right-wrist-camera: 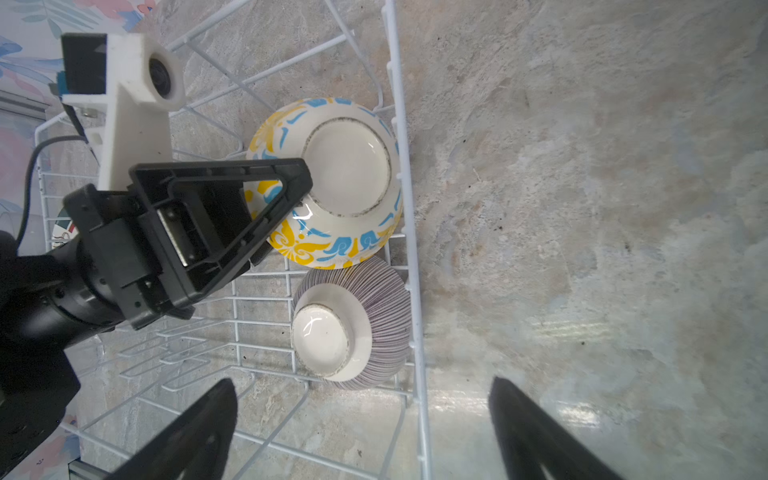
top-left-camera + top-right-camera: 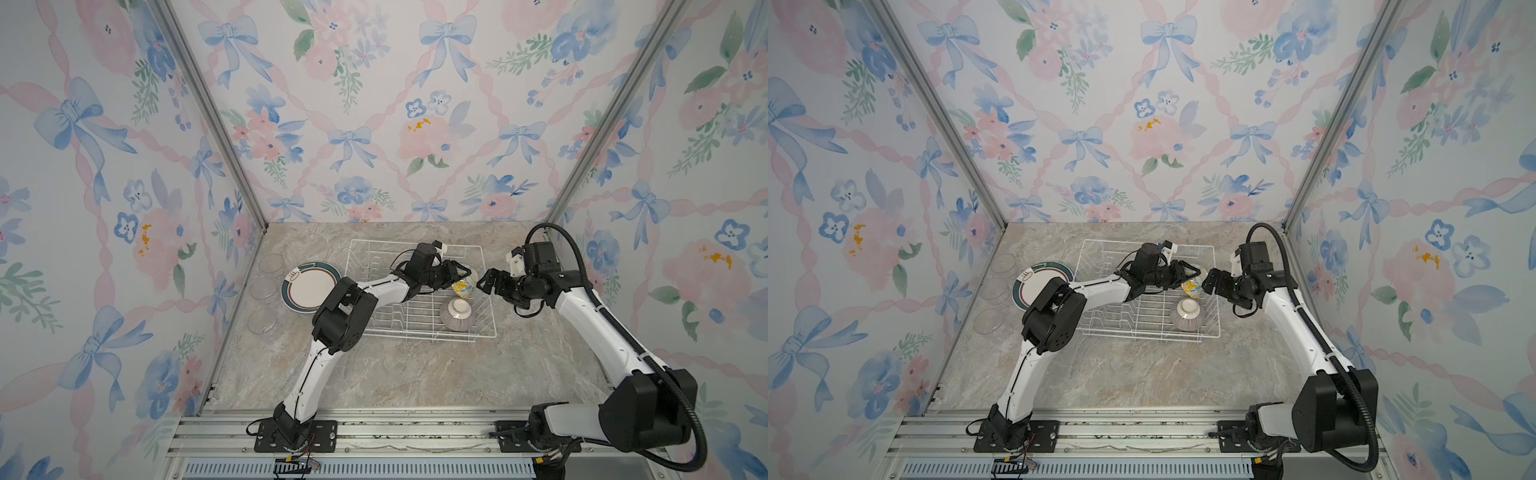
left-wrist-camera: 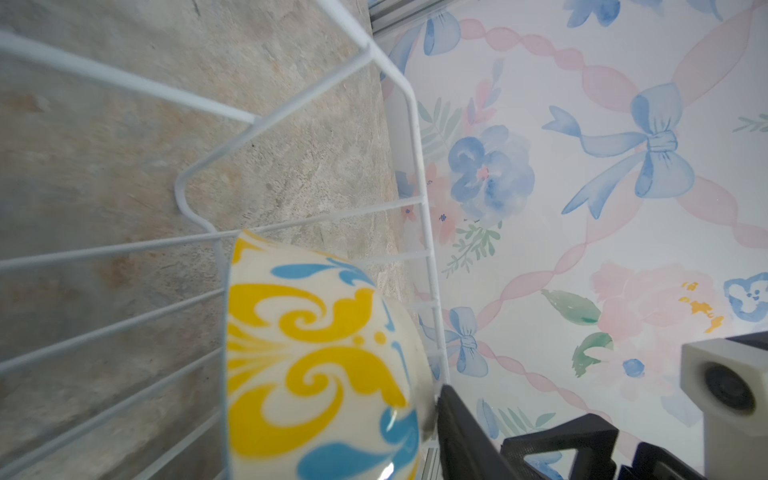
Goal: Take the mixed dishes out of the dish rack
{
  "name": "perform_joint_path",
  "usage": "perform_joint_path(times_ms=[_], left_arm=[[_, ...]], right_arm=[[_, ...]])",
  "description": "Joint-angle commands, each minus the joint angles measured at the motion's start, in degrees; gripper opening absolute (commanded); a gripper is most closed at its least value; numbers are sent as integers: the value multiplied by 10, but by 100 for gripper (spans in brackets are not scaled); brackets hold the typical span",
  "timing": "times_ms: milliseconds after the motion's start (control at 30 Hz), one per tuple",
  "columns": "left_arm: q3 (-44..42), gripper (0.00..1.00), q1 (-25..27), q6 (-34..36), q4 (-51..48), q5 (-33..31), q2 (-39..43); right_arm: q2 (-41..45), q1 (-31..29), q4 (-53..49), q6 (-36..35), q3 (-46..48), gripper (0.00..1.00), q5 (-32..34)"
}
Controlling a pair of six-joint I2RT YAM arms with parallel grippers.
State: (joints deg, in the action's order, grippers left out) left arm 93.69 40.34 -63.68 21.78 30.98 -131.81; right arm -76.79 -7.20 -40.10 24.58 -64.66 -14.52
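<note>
- The left tool [image 2: 460, 275] reaches across the dish rack [image 2: 415, 320] to the yellow-blue bowl [image 1: 349, 174], which lies upside down and tilted against the rack's right side, towards its far end.
- One finger [image 1: 291, 187] lies against the bowl's outer wall. The other is hidden beneath the bowl, so I cannot tell whether the tool is clenched on it.
- The right tool [image 2: 484, 284] hangs released with its fingers spread wide, just right of the rack and beside that bowl.
- The striped bowl [image 2: 457, 316] sits upside down in the rack's near right corner.
- On the surface [image 2: 415, 374] left of the rack lies the teal-rimmed plate [image 2: 309, 286]. Three clear glass cups [image 2: 264, 289] stand in a row further left.
</note>
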Motion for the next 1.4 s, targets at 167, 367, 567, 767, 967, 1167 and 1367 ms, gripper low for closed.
perform_joint_path(times_ms=[167, 367, 567, 767, 967, 1167, 1367], left_arm=[[12, 48, 5, 7, 30, 16, 27], [-8, 46, 5, 7, 49, 10, 47], [-19, 38, 8, -8, 62, 13, 49], [-19, 31, 11, -11, 63, 12, 33], [-29, 32, 11, 10, 57, 2, 29], [-28, 38, 11, 79, -21, -39, 67], [17, 47, 11, 190, -205, -138, 109]], right_arm=[[15, 4, -16, -2, 8, 97, -2], [20, 4, -17, -3, 10, 97, 0], [23, 5, -14, 3, 14, 97, -6], [29, 4, -10, 7, 16, 97, -7], [33, 4, -13, 6, 17, 97, -3], [38, 4, -14, 6, 16, 97, -3], [43, 5, -10, 8, 21, 97, -2]])
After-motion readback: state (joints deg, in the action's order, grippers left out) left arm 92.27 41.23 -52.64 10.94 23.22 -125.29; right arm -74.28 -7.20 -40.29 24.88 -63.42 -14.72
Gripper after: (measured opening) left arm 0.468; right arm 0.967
